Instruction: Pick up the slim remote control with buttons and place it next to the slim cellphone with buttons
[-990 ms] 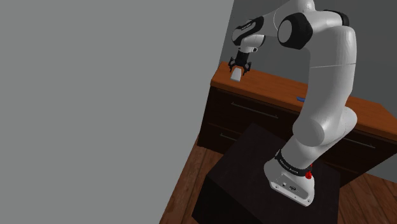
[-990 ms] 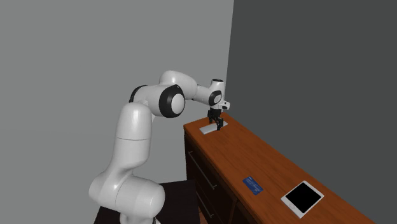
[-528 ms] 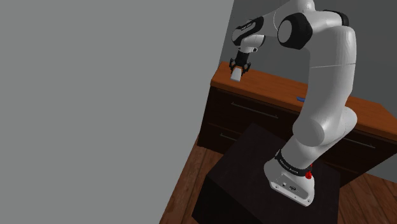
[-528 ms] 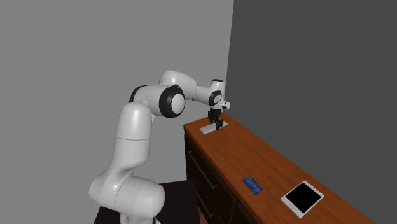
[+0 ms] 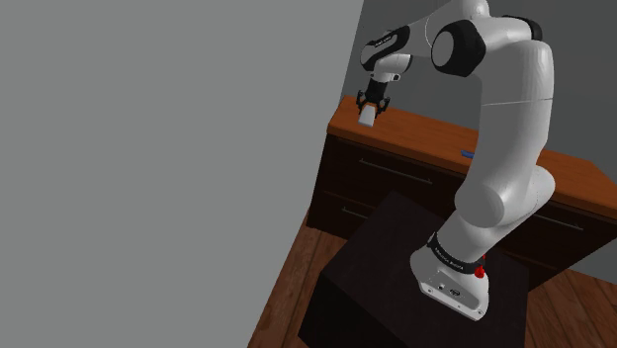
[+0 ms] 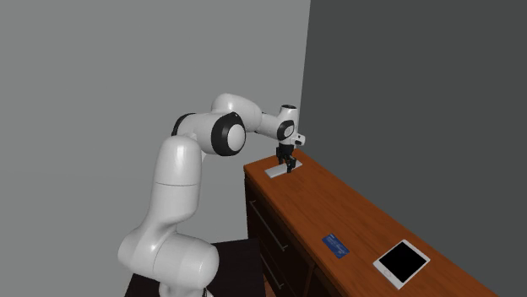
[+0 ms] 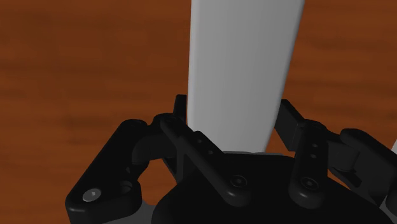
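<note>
Wrist view: claw [image 7: 235, 118] clasps remote [image 7: 245, 57]; second exterior: cellphone [image 6: 335, 245].

Gripper [image 5: 372, 105] closed up: 1.0 s ago, in the shoulder view, its fingers were splayed either side of the white remote [image 5: 368, 116]. Now they're pulled in tight. The closing was already done by 0.5 s ago. The wrist view has the fingers [image 7: 183, 130] pressed on the remote's [image 7: 242, 76] long edges, clasping it between them.
</note>
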{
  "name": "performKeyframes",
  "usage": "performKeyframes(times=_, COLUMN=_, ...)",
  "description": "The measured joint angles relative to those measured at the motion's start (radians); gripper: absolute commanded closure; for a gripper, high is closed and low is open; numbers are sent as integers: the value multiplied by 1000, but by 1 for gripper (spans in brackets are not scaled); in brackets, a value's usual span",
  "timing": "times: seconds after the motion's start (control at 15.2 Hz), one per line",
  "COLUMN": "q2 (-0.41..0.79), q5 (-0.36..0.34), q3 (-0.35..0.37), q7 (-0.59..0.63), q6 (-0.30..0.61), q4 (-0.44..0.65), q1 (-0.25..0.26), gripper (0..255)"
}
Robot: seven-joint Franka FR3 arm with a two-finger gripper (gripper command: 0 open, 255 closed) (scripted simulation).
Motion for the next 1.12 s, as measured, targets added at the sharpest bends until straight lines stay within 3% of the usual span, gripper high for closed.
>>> performKeyframes(times=1.12, q2=-73, q5=-31, q3=-17, q7=20, q6=-172, q4=104, q1=5, gripper=255)
